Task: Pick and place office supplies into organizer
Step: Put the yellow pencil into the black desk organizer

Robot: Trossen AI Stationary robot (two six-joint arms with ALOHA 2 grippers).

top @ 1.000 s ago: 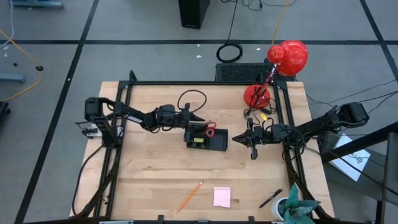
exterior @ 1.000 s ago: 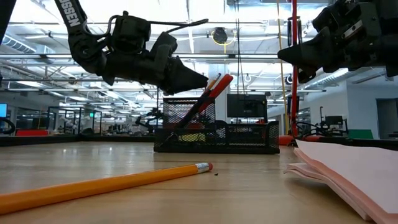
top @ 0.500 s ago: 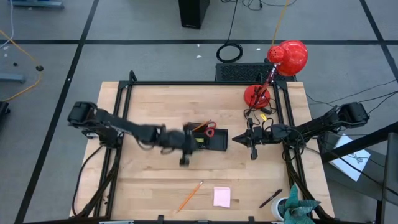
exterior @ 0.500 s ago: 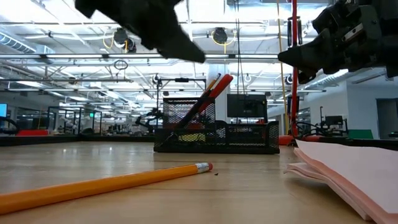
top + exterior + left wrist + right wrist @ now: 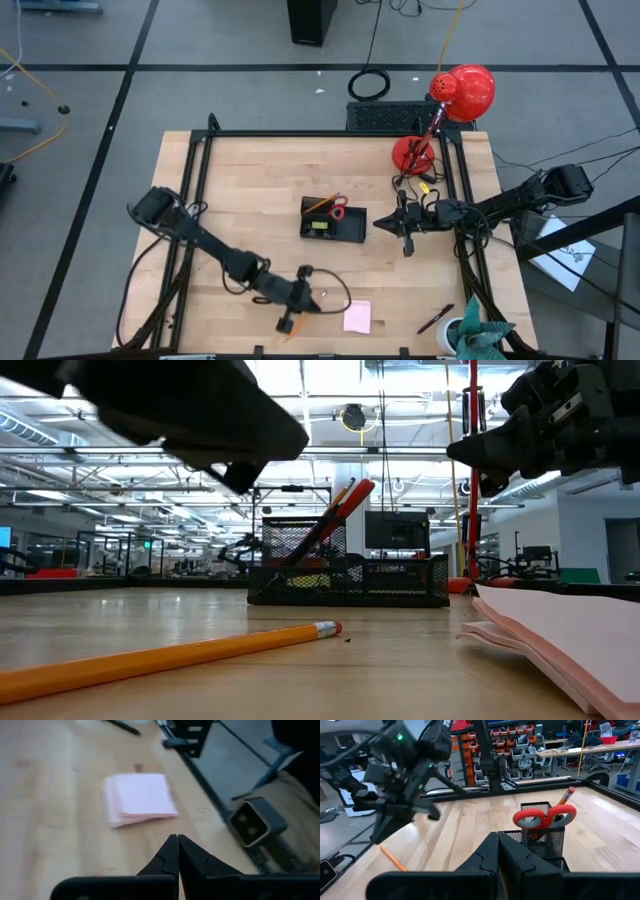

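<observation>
The left tool (image 5: 290, 322), clenched on nothing near the table's front edge, should part its fingers and straddle the pencil (image 5: 316, 297) lying just beside the sticky-note pad (image 5: 356, 316) before closing.

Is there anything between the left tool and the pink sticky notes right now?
Nothing visible. The left tool, shut, hangs above bare wood just short of the sticky notes, with only open table between them. The pencil lies under the arm, off that path.
</observation>
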